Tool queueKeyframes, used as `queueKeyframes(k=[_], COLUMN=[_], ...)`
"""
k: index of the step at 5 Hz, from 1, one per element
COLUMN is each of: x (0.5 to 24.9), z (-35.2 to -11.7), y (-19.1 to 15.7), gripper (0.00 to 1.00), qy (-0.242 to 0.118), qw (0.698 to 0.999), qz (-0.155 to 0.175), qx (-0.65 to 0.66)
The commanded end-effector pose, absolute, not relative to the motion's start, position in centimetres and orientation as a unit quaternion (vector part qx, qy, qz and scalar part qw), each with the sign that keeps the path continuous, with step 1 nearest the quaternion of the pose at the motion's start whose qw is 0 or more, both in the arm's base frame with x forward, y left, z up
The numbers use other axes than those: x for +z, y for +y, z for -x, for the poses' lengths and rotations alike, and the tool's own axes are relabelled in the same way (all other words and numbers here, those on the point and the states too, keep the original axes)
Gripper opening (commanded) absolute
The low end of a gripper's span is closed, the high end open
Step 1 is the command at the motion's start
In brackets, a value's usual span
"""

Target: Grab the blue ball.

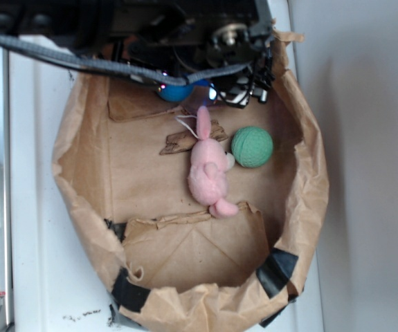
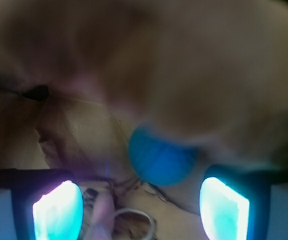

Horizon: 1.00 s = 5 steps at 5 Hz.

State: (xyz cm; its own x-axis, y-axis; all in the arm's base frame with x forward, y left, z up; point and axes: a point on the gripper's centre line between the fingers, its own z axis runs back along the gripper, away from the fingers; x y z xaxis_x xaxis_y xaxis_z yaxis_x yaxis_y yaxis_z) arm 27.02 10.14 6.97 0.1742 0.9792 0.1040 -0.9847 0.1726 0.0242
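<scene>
Blue ball [image 1: 176, 92] at far end of brown paper bag [image 1: 81, 159], part hidden under gripper [image 1: 243, 93] and black cable [image 1: 81, 63]. Jaws spread, pads [image 2: 57, 212] either side of ball [image 2: 160, 159], not touching: grasp not yet made; advance and closing left. Exterior view alone shows green ball [image 1: 252, 146] nearby. Wrist view alone shows jaw gap, ball ahead between pads.

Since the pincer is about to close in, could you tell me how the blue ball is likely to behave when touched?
The blue ball is round, so a one-sided nudge would probably roll it across the paper bag floor. Its matte look suggests decent grip. The pincer stands open, wider than the ball, so closing evenly should trap it.
</scene>
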Motion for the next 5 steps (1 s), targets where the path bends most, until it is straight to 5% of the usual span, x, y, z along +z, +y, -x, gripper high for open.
queueKeyframes(k=[1,3,5], x=[7.3,6.4,5.0], z=[-26.9,-26.3,-26.2], y=[10.8,11.9,12.1], gripper=[1.0,1.0,1.0], qy=[-0.058,-0.031,-0.051], qw=[0.754,0.757,0.756], qz=[-0.053,-0.118,-0.126], qx=[0.652,0.641,0.641])
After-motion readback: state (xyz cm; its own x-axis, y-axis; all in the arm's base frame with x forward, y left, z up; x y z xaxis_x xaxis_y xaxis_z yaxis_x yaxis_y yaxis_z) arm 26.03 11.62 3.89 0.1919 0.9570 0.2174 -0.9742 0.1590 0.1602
